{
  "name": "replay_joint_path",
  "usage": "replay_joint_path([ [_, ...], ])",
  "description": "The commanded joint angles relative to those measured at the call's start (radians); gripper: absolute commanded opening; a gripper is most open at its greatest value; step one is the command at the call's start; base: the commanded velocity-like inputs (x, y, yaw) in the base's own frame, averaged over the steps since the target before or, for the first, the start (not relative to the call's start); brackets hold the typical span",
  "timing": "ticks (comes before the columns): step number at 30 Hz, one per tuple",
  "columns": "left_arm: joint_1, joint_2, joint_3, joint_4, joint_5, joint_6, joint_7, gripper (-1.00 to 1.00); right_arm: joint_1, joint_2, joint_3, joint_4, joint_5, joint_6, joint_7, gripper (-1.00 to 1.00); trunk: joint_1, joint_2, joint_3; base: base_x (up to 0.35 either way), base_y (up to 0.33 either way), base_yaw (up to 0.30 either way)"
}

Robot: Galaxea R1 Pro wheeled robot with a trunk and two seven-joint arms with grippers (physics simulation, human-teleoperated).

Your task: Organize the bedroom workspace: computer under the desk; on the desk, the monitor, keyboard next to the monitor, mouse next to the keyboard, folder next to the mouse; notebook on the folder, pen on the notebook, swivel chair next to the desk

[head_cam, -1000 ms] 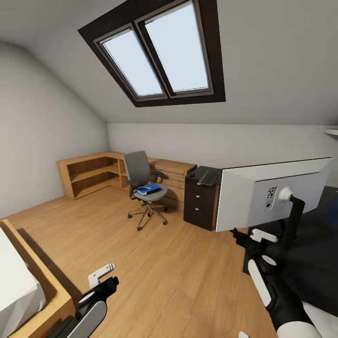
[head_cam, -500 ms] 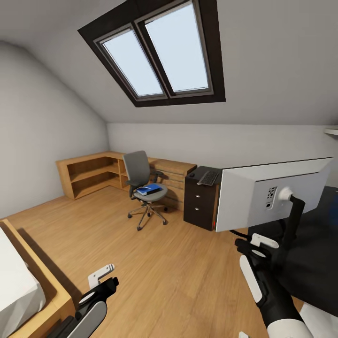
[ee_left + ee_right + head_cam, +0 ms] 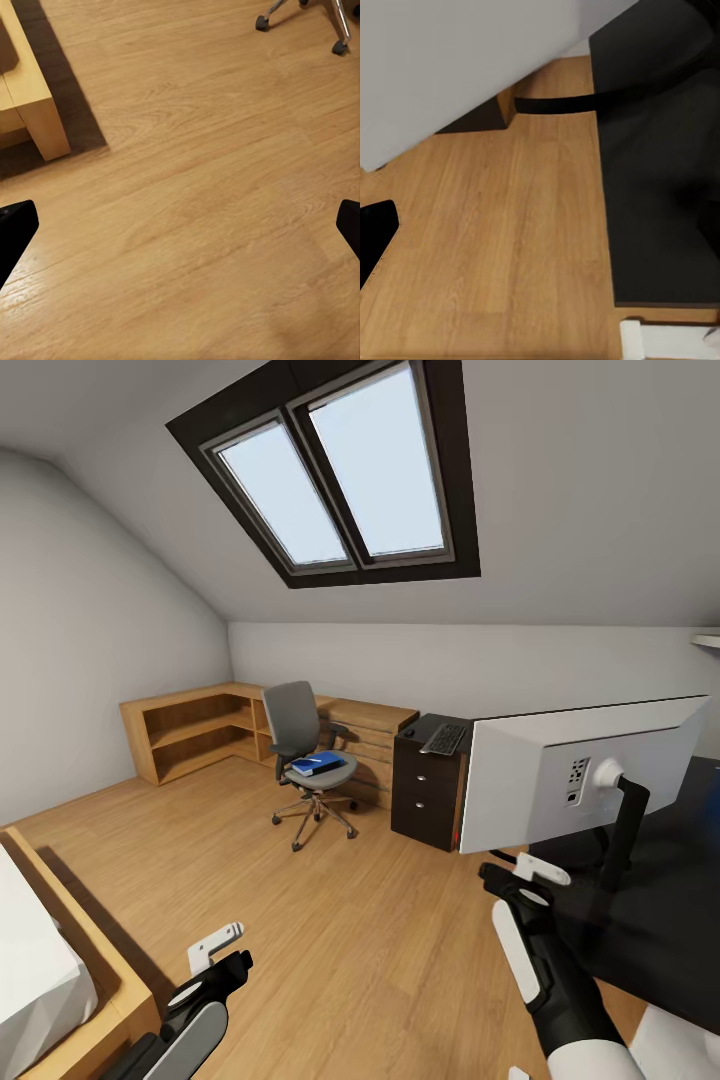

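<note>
Left jaws spread wide above bare floor. Right jaws just below monitor, beside desk edge; state unclear.

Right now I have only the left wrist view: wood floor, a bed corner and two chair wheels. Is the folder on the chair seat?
Observer: Yes. In the head view the blue folder lies flat on the seat of the chair.
Operator: Is the monitor on the desk?
Observer: It is. The monitor stands on the black desk, with its pale back toward the camera.
Operator: And the keyboard?
Observer: The keyboard lies on top of the separate dark drawer cabinet, not on the desk.
</note>
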Motion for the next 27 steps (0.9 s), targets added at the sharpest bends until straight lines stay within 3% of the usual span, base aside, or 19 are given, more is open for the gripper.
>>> replay_joint_path([
  [1,-0.001,0.001,-0.002,-0.001,0.002,0.005,0.006,1.00,-0.001,0.003,-0.001,-0.004,-0.008,0.003,-0.005,1.00,0.000,-0.001,-0.001,0.000,0.000,0.000],
  [11,-0.001,0.001,-0.001,-0.001,0.001,0.005,0.006,1.00,0.000,0.010,0.000,-0.018,-0.006,0.003,-0.004,1.00,0.000,-0.001,-0.003,0.000,0.000,0.000],
  [27,-0.001,0.001,-0.001,-0.001,0.000,0.005,0.006,1.00,0.000,0.007,0.001,-0.018,-0.003,0.001,-0.001,1.00,0.000,-0.001,-0.026,0.000,0.000,0.000],
])
